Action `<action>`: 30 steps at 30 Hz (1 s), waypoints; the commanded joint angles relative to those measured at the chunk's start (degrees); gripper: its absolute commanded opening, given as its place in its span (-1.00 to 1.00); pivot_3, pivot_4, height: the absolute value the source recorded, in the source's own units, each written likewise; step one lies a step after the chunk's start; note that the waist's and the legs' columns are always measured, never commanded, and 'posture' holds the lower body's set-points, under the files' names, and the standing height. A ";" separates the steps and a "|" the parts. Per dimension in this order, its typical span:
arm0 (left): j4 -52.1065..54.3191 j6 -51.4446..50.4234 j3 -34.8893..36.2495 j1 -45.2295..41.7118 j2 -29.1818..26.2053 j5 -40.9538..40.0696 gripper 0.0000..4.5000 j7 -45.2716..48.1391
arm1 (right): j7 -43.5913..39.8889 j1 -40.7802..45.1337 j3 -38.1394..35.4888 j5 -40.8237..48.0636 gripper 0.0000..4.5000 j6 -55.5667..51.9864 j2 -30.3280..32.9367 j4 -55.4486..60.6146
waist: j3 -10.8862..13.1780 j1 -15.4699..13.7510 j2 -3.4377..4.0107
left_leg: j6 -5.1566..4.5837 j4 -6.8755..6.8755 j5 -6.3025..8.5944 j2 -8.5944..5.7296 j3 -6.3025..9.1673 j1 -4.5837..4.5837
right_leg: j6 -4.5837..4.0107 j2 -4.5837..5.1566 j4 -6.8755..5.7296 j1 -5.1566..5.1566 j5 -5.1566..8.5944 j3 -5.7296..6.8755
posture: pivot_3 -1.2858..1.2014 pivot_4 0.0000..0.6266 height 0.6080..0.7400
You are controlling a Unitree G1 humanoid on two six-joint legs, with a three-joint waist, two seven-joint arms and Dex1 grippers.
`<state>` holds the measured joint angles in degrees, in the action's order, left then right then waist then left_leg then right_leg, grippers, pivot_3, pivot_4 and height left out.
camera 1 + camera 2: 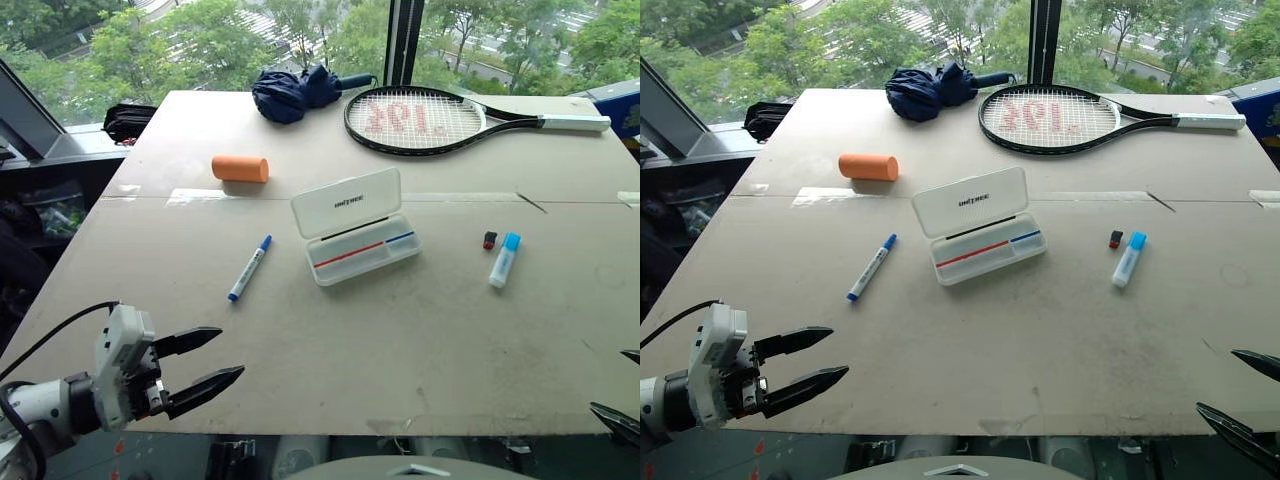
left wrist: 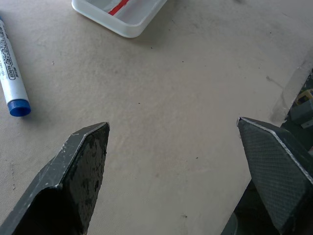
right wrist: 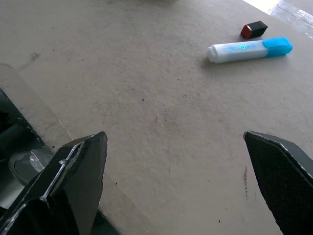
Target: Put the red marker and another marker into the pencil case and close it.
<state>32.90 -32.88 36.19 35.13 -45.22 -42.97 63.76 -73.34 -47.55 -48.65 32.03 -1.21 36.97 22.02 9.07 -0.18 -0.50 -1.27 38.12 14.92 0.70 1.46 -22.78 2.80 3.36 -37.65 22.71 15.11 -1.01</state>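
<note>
You have a wide beige table [image 1: 330, 340] before a window onto trees. The case [image 1: 356, 238] lies lid-up at mid-frame, nothing in it yet. The red marker [image 1: 489, 240] sits right of the case, just beside a light-blue marker [image 1: 504, 260] whose long axis runs up-frame, slightly rightward. Your right gripper [image 1: 1238, 395], lower right, is the nearer one, jaws spread and empty. The left gripper [image 1: 205, 368], lower left, is spread too; a blue marker [image 1: 249, 268] lies diagonally above it.

White pencil case [image 1: 358, 236] with a red-and-blue stripe; red and black red marker [image 1: 489, 240]; blue-capped white highlighter [image 1: 504, 259]; orange cylinder [image 1: 240, 168]; navy umbrella [image 1: 298, 92].
</note>
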 commanded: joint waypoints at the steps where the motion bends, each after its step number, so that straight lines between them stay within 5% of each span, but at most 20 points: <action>1: 1.88 -0.43 -1.12 -3.23 -1.12 -1.06 0.88 -1.58 | 2.10 1.74 -0.43 1.42 1.00 -0.05 0.13 1.97 | 0.00 -0.19 0.00 | 0.00 0.00 0.00 0.00 0.00 0.00 | 0.00 0.00 0.00 0.00 0.00 0.00 | 0.03 -0.52 0.85; 9: 4.94 -15.42 -21.47 -31.97 -3.68 -3.58 0.88 -17.40 | 10.41 13.83 6.70 6.90 1.00 -9.18 4.17 9.86 | 0.02 -0.75 0.02 | -0.02 0.15 -0.01 -0.12 -0.01 -0.04 | 0.01 -0.22 -0.09 -0.07 -0.03 0.04 | 0.03 -0.52 0.85; 15: -5.12 -21.73 -41.53 -54.39 0.78 5.70 0.88 -22.32 | 9.57 17.05 8.92 10.87 1.00 -13.29 8.46 14.67 | 0.06 -0.63 -0.06 | -0.03 0.16 -0.01 -0.30 0.08 0.00 | 0.30 -0.40 -0.20 -0.10 -0.16 0.17 | 0.03 -0.52 0.85; 21: -13.99 -19.67 -51.60 -62.31 5.91 12.97 0.88 -21.84 | 10.15 16.15 9.75 8.65 1.00 -11.99 6.42 15.74 | 0.14 -0.52 -0.16 | -0.05 0.16 0.00 -0.32 0.10 -0.02 | 0.33 -0.48 -0.23 -0.05 -0.13 0.17 | 0.03 -0.52 0.85; 30: -23.63 -12.97 -60.92 -64.93 8.71 23.55 -0.83 -18.05 | 11.58 11.74 8.89 6.72 1.00 -9.70 1.81 18.75 | 0.08 -0.63 -0.08 | -0.04 0.17 0.00 -0.29 0.11 -0.02 | 0.33 -0.47 -0.25 -0.05 -0.13 0.17 | 0.03 -0.52 0.85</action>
<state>10.36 -46.89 -22.43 -29.86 -36.75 -21.01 44.23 -62.08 -35.20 -38.26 38.67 -12.21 39.18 38.74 9.16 -0.81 -0.58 -1.31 38.29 14.92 0.42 1.56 -22.79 3.13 2.91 -37.91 22.65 14.98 -0.84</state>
